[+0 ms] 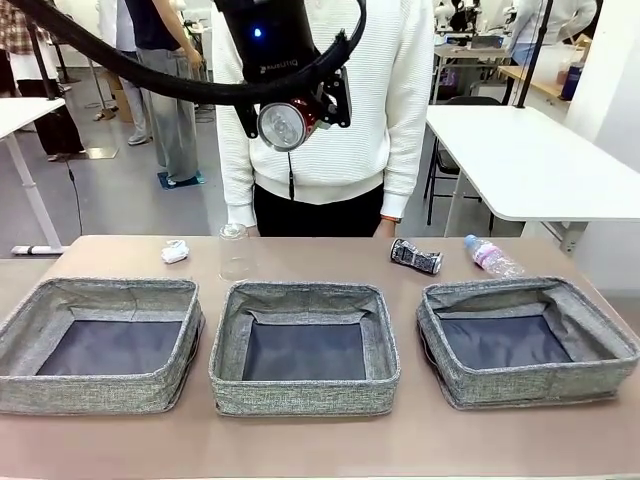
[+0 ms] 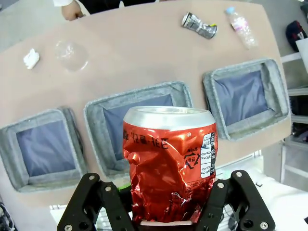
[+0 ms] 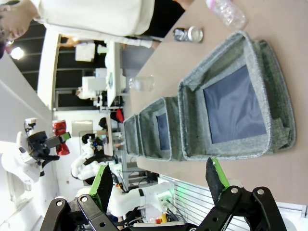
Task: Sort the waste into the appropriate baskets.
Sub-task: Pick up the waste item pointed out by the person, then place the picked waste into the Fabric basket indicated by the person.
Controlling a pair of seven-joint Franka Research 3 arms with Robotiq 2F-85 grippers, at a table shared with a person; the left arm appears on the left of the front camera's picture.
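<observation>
Left wrist view: L gripper (image 2: 166,204) was clamped on the crushed red can (image 2: 168,163), can upright btwn the fingers, silver end up. Just past it sat the middle basket (image 2: 144,90), partly hidden by the can, w/ left basket (image 2: 12,139) and right basket (image 2: 211,82) either side, dark bottoms showing. Beyond them on the table (image 2: 144,48): paper wad (image 2: 31,57) near the clear cup (image 2: 71,54), dark can (image 2: 198,25) near the bottle (image 2: 242,26). Person's hand (image 2: 72,9) at far edge. Front view: I saw the red can held high above the table, in front of the person's torso. Right wrist view: R gripper (image 3: 158,185) jaws stood wide apart, right basket closest ahead.
</observation>
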